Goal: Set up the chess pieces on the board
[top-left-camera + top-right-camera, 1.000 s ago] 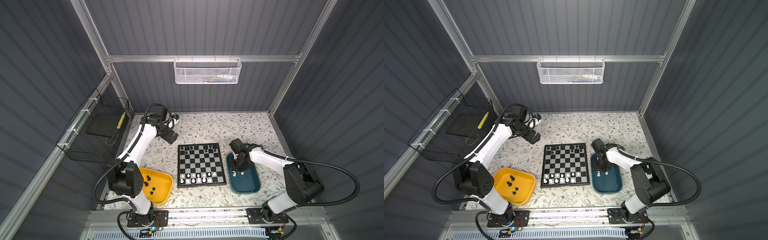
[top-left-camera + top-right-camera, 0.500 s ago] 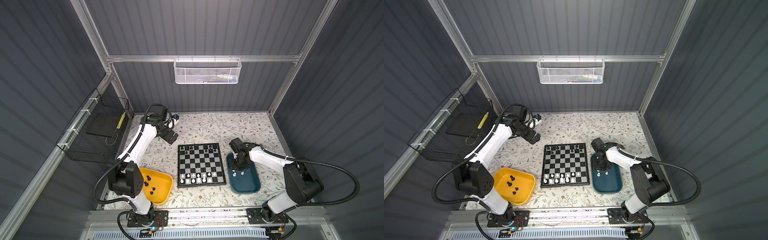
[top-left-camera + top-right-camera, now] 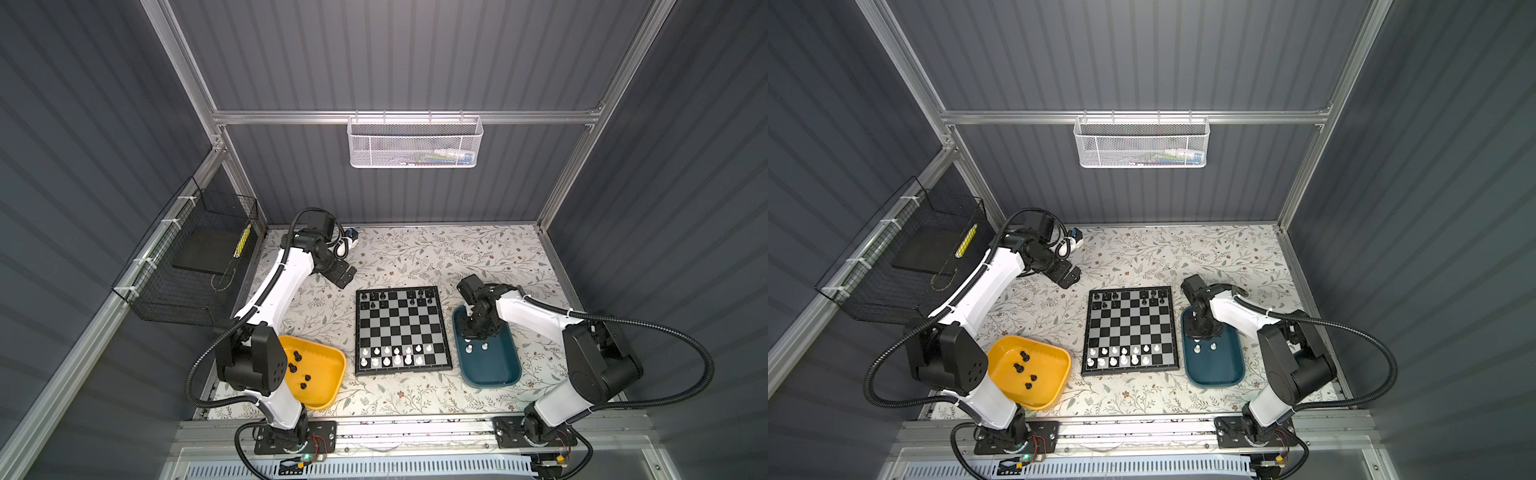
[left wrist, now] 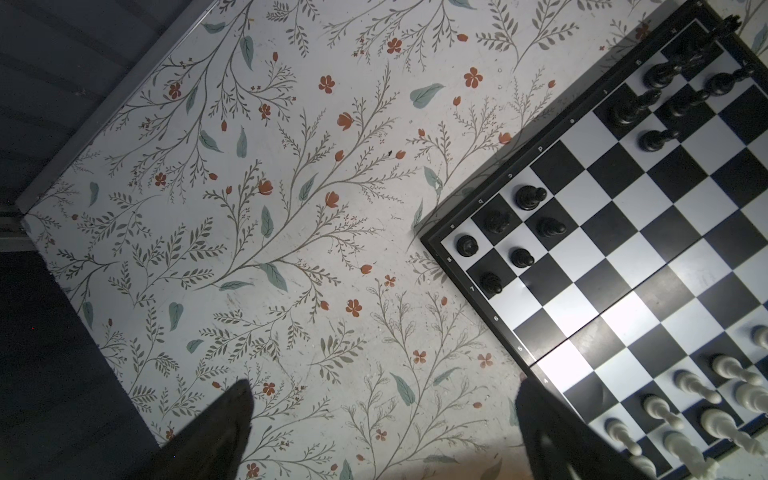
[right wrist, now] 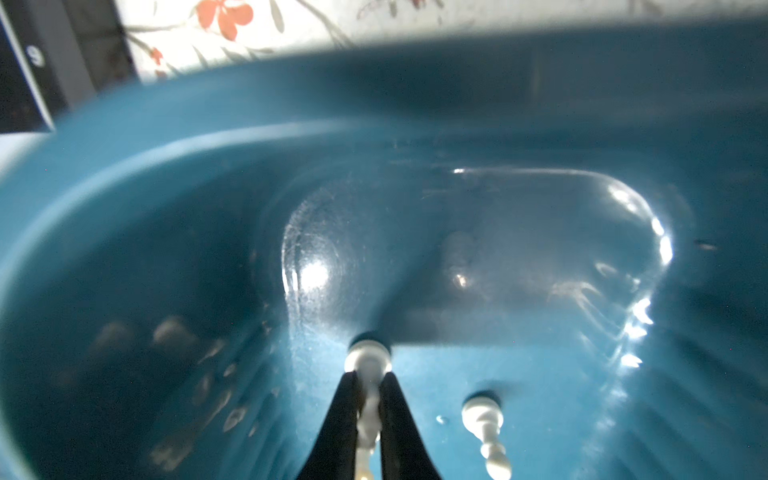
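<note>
The board (image 3: 399, 328) (image 3: 1130, 328) lies mid-table. Black chess pieces (image 3: 374, 296) (image 4: 527, 196) stand along its far rows and white ones (image 3: 395, 359) (image 4: 690, 384) along its near rows. My right gripper (image 3: 478, 330) (image 3: 1200, 330) (image 5: 368, 380) is down inside the teal tray (image 3: 494, 370) (image 5: 208, 108), shut on a white chess piece (image 5: 368, 361) whose base rests on the tray floor. Another white piece (image 5: 482, 415) stands beside it. My left gripper (image 3: 343, 276) (image 3: 1068, 277) (image 4: 384, 388) hangs open and empty over the floral cloth, beyond the board's far left corner.
A yellow tray (image 3: 324, 386) (image 3: 1054, 386) at the front left holds several black pieces (image 3: 297, 355). A black wire basket (image 3: 195, 266) hangs on the left wall. A white mesh basket (image 3: 413, 143) hangs on the back wall.
</note>
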{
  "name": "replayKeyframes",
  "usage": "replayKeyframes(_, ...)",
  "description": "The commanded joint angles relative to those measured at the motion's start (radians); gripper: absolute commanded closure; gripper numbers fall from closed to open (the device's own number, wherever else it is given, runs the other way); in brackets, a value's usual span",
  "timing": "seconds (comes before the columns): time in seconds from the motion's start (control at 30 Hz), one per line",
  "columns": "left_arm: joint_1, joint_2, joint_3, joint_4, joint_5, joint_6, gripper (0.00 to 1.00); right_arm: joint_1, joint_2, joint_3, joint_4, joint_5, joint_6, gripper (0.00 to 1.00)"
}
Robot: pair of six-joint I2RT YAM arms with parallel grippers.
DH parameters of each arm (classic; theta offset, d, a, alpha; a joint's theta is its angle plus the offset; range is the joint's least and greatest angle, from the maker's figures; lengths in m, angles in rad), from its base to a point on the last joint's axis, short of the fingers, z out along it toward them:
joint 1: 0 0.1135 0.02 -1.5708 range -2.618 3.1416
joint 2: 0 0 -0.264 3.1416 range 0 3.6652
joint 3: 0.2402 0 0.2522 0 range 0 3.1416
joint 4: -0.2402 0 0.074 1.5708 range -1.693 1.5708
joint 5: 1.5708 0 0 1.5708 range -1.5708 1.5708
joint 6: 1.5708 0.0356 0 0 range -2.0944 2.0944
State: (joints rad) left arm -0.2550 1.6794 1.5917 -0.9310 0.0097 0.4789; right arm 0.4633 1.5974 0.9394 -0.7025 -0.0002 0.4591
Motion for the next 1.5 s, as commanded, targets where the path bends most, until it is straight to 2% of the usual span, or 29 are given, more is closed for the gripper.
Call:
replayKeyframes(0.0,-0.006,-0.001,-0.006,-0.01,0.006,0.003,0.0,0.003,0.018,0.015,-0.018,0.01,-0.012,0.85)
replayKeyframes(0.43,-0.006,-0.013,-0.016,-0.006,0.001,0.004,0.01,0.01,0.03,0.018,-0.012,0.021,-0.004,0.8)
replayKeyframes(0.83,-0.007,-0.019,-0.021,-0.002,-0.004,0.007,0.0,0.017,0.0,0.009,-0.021,0.031,-0.008,0.91)
replayKeyframes(1.47,-0.006,-0.008,-0.006,-0.009,-0.01,0.009,0.0,0.03,-0.133,0.043,-0.146,0.047,-0.018,0.9)
